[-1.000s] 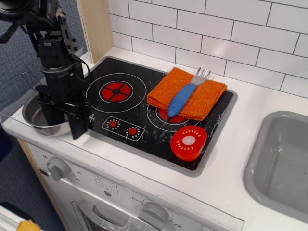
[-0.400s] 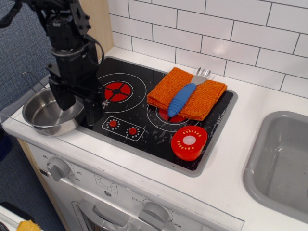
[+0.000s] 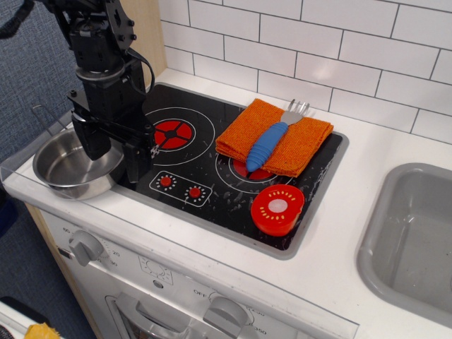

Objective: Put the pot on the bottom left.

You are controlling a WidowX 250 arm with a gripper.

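Note:
The pot [image 3: 60, 168], a small shiny steel saucepan with a thin wire handle [image 3: 41, 113], sits on the white counter at the front left corner, left of the black cooktop [image 3: 212, 180]. My gripper [image 3: 116, 167] hangs over the pot's right rim. One finger [image 3: 94, 145] is over the pot's inside and the other [image 3: 138, 164] is over the cooktop's left edge. The fingers stand wide apart and hold nothing.
An orange cloth [image 3: 311, 141] with a blue-handled fork [image 3: 267, 145] lies on the right burner. A red tomato-slice toy [image 3: 277, 209] sits at the cooktop's front right. A grey sink [image 3: 417, 240] is at the right. The tiled wall is behind.
My gripper has risen and shifted right, off the pot's middle to its right rim. More of the pot's inside shows. The pot has stayed in place.

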